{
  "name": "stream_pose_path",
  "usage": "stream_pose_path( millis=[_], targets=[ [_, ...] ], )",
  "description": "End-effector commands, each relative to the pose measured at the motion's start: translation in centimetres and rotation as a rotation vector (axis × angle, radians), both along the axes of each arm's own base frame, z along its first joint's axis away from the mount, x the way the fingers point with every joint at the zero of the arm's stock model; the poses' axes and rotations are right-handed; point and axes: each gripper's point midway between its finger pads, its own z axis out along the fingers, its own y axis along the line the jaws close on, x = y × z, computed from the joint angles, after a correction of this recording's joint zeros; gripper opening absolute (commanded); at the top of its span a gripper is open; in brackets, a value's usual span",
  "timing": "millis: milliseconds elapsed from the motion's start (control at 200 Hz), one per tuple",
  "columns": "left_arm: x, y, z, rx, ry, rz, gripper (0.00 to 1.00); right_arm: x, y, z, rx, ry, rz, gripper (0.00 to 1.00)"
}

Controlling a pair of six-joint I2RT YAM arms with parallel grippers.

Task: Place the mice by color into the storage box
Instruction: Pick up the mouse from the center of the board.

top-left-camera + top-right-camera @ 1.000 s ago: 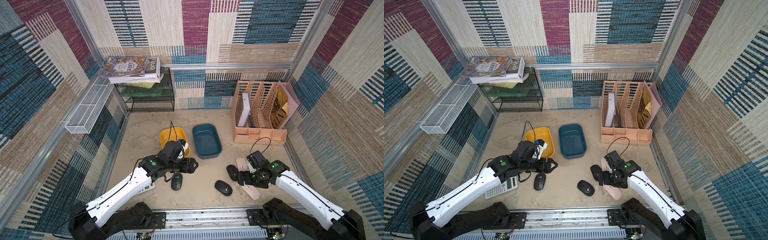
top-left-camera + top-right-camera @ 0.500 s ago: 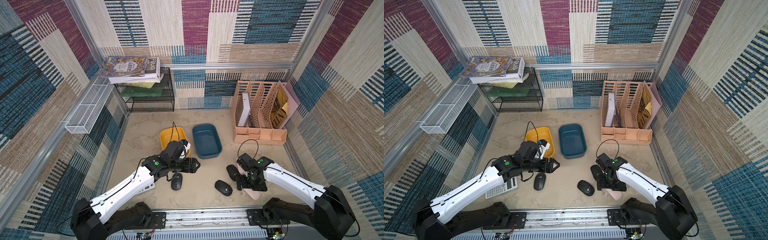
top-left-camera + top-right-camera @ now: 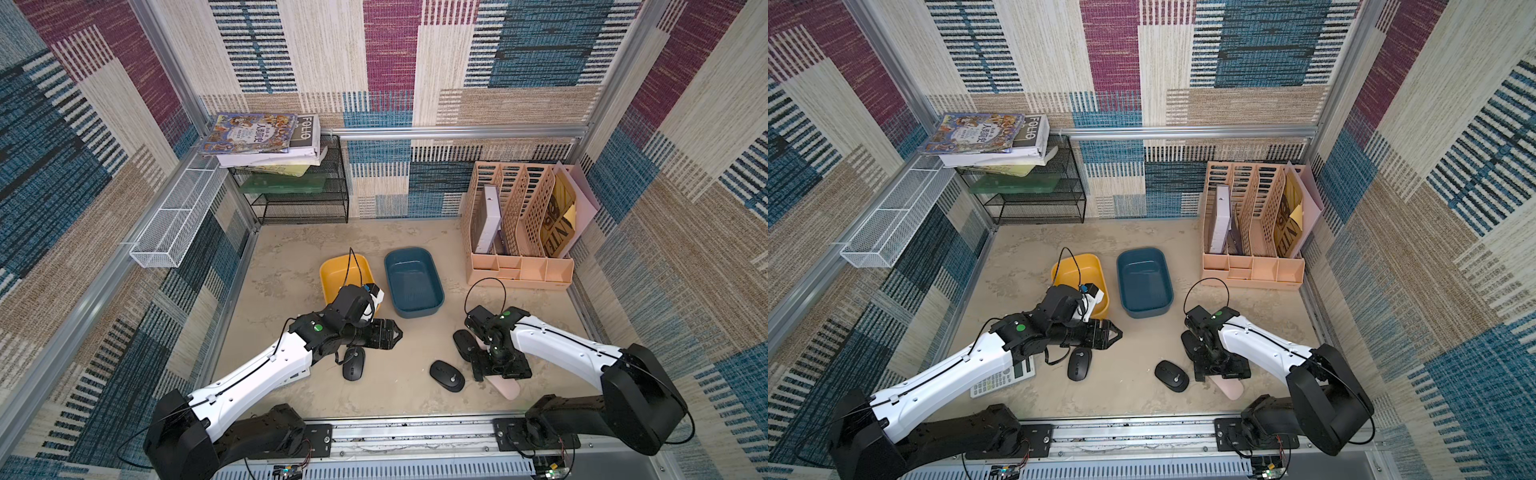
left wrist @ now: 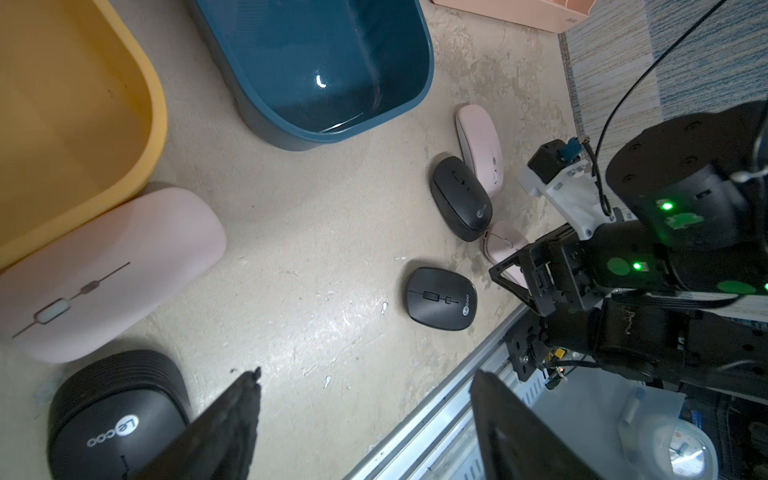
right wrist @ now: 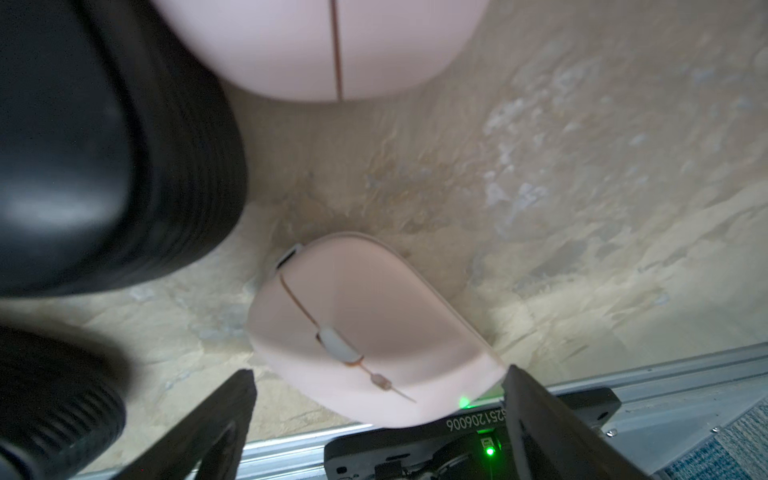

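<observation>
A beige, stone-look counter (image 3: 291, 266) fills a booth walled with patchwork carpet in blue, maroon and tan. Near the middle of the counter, towards 12 o'clock, sit a yellow bin (image 3: 332, 270) and a blue bin (image 3: 411, 278) side by side. A black wire rack (image 3: 303, 203) topped with books stands at 11, a peach file organiser (image 3: 519, 232) at 1, and a calculator (image 3: 1003, 380) lies at 8, partly under the left arm.

The left gripper (image 3: 397, 333) hovers released, jaws spread. A black mouse (image 3: 353, 363) lies near it at its 8 o'clock, and the left wrist view shows a pink mouse (image 4: 104, 270) just beside the yellow bin. The right gripper (image 3: 500, 374) points down with jaws wide, straddling a second pink mouse (image 5: 365, 328); whether its fingers (image 5: 540, 419) touch it I cannot tell. A second black mouse (image 3: 447, 375) lies at its 9 o'clock and a third black mouse (image 3: 462, 341) at its 10.
</observation>
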Motion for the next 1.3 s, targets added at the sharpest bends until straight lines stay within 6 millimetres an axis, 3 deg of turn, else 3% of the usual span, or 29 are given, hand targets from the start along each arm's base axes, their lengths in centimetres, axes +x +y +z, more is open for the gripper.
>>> stream_pose_path(
  millis=[0, 210, 351, 661, 836, 982, 1297],
  targets=[
    [0.4, -0.6, 0.5, -0.027, -0.027, -0.012, 0.84, -0.3, -0.3, 0.1, -0.025, 0.020, 0.016, 0.94],
    [0.6, -0.7, 0.6, -0.026, -0.030, -0.014, 0.83, -0.3, 0.2, -0.2, -0.025, 0.039, 0.047, 0.78],
    [0.6, -0.7, 0.6, -0.020, -0.031, -0.013, 0.83, 0.3, 1.8, -0.6, 0.029, 0.033, 0.060, 0.68],
    [0.5, -0.1, 0.6, 0.002, -0.032, -0.004, 0.83, 2.3, 7.7, 1.2, 0.221, -0.056, 0.075, 0.67],
    [0.4, 0.0, 0.6, -0.004, -0.030, 0.003, 0.83, 3.0, 6.6, 2.9, 0.176, -0.092, 0.091, 0.76],
    [0.2, 0.2, 0.5, -0.006, -0.027, 0.009, 0.83, 2.8, 5.3, 2.2, 0.119, -0.072, 0.110, 0.88],
    [0.0, 0.5, 0.4, -0.004, -0.023, 0.018, 0.83, 1.1, 3.8, 1.0, 0.067, -0.009, 0.135, 0.89]
  ],
)
